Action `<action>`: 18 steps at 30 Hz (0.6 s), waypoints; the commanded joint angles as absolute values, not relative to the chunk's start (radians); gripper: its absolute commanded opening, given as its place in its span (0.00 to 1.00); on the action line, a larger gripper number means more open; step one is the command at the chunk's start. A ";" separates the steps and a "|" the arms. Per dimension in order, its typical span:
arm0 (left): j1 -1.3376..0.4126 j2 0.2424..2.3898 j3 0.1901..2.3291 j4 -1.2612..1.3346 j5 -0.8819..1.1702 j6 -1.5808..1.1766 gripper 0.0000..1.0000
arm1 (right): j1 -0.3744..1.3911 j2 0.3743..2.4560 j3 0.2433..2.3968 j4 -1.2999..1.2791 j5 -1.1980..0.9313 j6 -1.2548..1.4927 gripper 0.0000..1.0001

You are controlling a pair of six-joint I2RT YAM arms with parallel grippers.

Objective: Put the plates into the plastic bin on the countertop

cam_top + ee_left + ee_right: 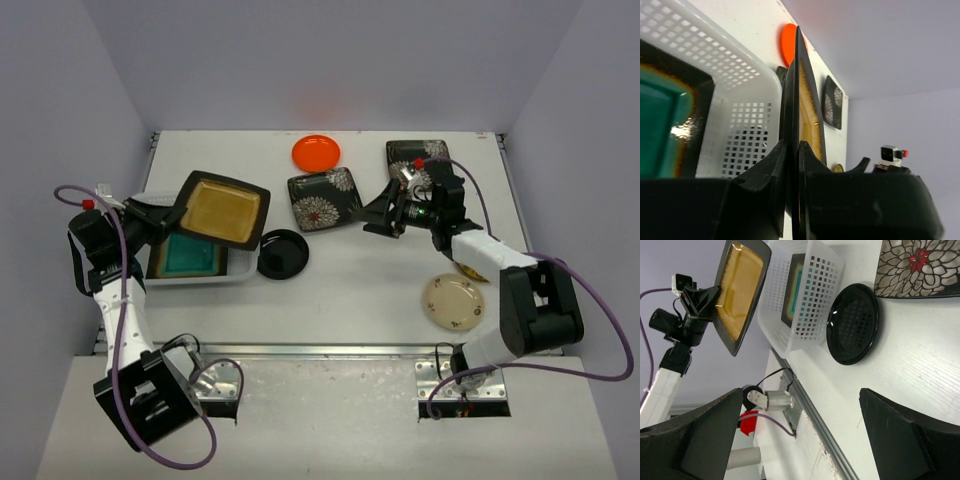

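Clamping the amber plate above the plastic bin is the left pincer; the right pincer gapes wide.

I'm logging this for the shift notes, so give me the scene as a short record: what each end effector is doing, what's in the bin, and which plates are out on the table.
left end effector: shut on amber plate, held tilted over the bin
right end effector: open, empty, above the countertop
bin contents: teal plate
on countertop: black round plate beside bin, orange plate, centre floral plate, far floral plate, cream plate
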State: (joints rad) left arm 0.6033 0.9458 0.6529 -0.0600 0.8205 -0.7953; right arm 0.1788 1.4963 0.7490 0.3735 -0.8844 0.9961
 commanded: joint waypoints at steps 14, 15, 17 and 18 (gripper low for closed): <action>0.723 1.144 0.912 -0.337 0.509 -0.526 0.00 | 0.095 1.384 0.700 0.380 -0.958 0.926 0.99; 0.722 1.158 0.916 -0.334 0.515 -0.526 0.00 | 0.094 1.385 0.696 0.390 -0.966 0.935 0.99; 0.718 1.192 0.917 -0.325 0.523 -0.526 0.00 | 0.094 1.384 0.689 0.408 -0.973 0.943 0.99; 0.717 1.206 0.915 -0.320 0.519 -0.528 0.00 | 0.094 1.383 0.685 0.411 -0.974 0.945 0.99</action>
State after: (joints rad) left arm 0.7170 1.1936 0.8502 -0.3931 0.4760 -0.5143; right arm 0.0995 1.4101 0.6984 0.3404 -0.9391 0.9419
